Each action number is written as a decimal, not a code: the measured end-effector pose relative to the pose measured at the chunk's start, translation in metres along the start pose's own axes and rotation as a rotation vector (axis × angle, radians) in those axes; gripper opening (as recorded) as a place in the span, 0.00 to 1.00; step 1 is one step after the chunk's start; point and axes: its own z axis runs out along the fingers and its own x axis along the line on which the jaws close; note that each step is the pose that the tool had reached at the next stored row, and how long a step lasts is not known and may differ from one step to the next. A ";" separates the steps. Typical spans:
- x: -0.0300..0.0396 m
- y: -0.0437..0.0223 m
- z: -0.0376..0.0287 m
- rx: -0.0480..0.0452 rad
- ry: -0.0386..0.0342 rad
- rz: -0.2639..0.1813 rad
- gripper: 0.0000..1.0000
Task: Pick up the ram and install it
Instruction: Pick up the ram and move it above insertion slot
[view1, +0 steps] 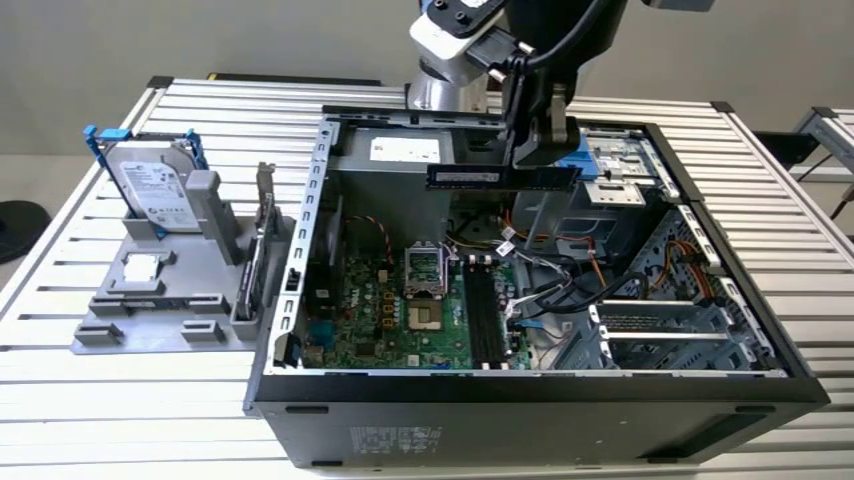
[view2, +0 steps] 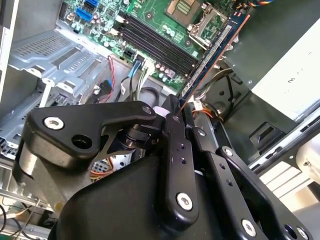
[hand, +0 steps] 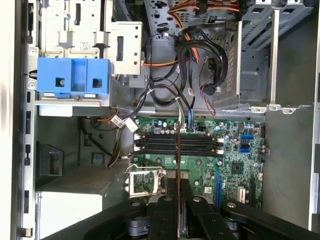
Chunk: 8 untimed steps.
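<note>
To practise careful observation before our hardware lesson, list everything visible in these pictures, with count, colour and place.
Long thin circuit-board ram stick: one, dark blue-green, held level above the open case.
Metal computer case: one, dark grey, open, lying on the table.
Motherboard: one, green, on the case floor.
Plastic drive caddy: one, blue, inside the case.
Hard drive in a blue bracket: one, silver, upright on the stand.
Plastic stand: one, grey, on the table beside the case.
Upright expansion card with metal bracket: one, greyish, on the stand nearest the case.
Slatted metal table: one, white, under everything.
Gripper: one, black, shut on the ram stick.
</note>
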 end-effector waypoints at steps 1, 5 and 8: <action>0.0008 0.0008 0.0001 0.0000 0.0000 0.000 0.00; 0.0039 0.0041 0.0008 0.0000 -0.0001 0.003 0.00; 0.0065 0.0063 0.0013 -0.0001 -0.0001 0.005 0.00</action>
